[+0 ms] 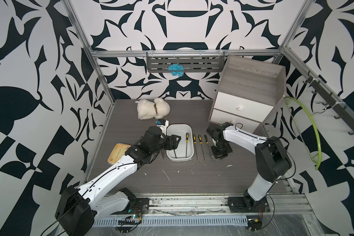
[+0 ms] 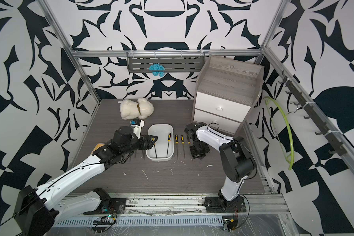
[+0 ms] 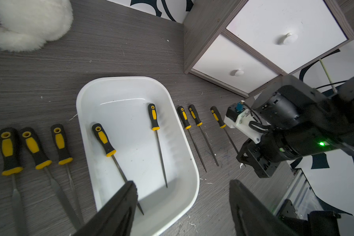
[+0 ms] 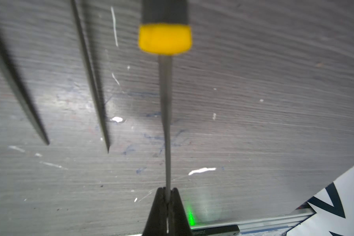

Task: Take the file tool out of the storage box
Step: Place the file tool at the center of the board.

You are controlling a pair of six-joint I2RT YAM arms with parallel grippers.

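two files (image 3: pixel 103 139) in storage box (image 3: pixel 121 79), other files (image 3: pixel 195 115) flanking

Left white-and-black arm (image 1: pixel 110 173) stretches from near-left corner of grey wood-grain table (image 1: pixel 192 179), left black gripper (image 3: pixel 182 183) jaws wide apart. Right white-and-black arm (image 1: pixel 243 137) folds down, right black gripper (image 4: pixel 167 191) pinched on thin grey file shaft (image 4: pixel 166 122).

A white plush toy (image 1: pixel 153 109) lies on the table (image 1: pixel 192 179), well apart from the grey cabinet (image 1: pixel 251 90).

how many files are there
8 files. Two lie in the white box, three on the table at its left, three at its right, the outermost file pinched by the right tool. None looks hidden.
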